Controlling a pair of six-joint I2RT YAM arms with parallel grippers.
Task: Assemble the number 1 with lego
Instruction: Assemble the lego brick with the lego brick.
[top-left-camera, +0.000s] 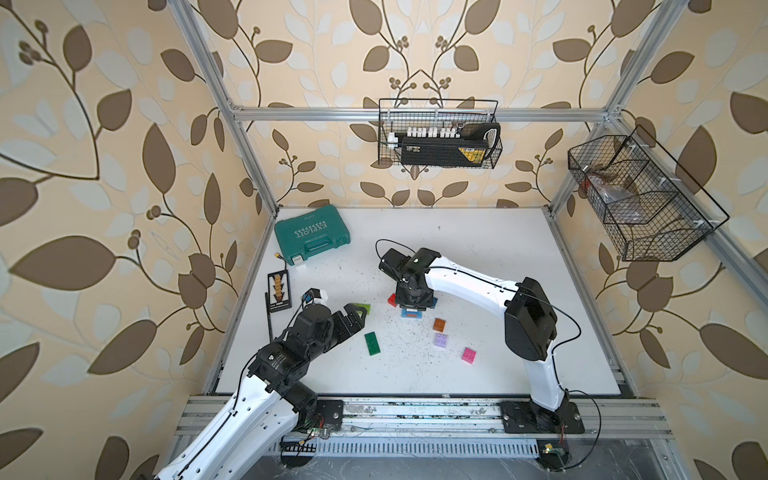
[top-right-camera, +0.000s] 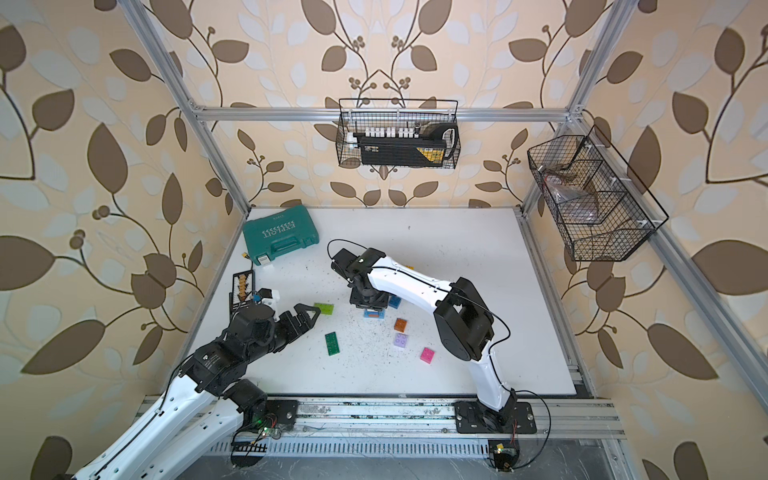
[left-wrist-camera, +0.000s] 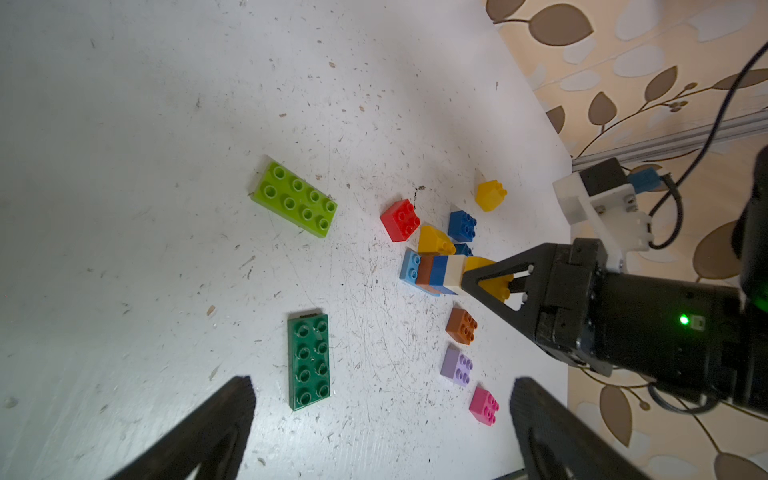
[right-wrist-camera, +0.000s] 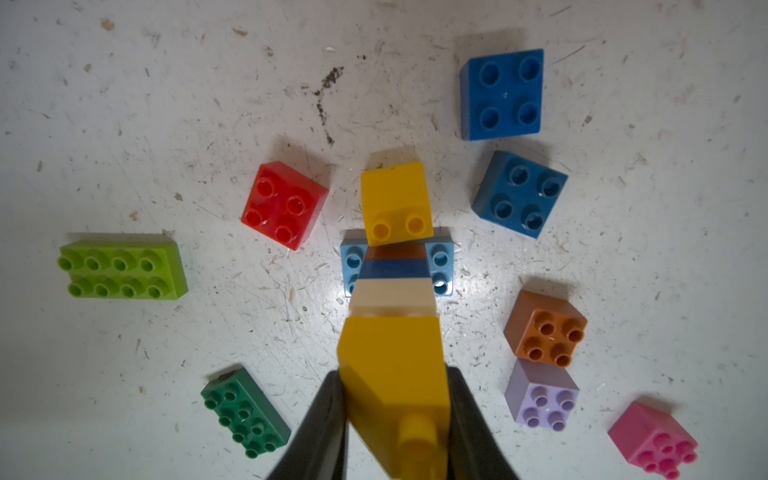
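— So, from above, where's the lego?
— In both top views the right gripper (top-left-camera: 410, 306) points straight down over a stack (top-left-camera: 411, 314) in the middle of the table (top-left-camera: 498, 332). The left gripper (top-left-camera: 360, 319) hangs splayed beside the lime brick (top-left-camera: 364, 308).
— And the left wrist view?
— Its own fingers (left-wrist-camera: 237, 407) stand wide, nothing between; a dark green brick (left-wrist-camera: 309, 361) lies flat on the table below.
— Right wrist?
— Jaws clamped on a yellow sloped brick (right-wrist-camera: 395, 374) atop the stack's white, blue, brown and light blue layers. A red brick (right-wrist-camera: 284, 205) and a pink brick (right-wrist-camera: 652, 436) lie loose nearby.
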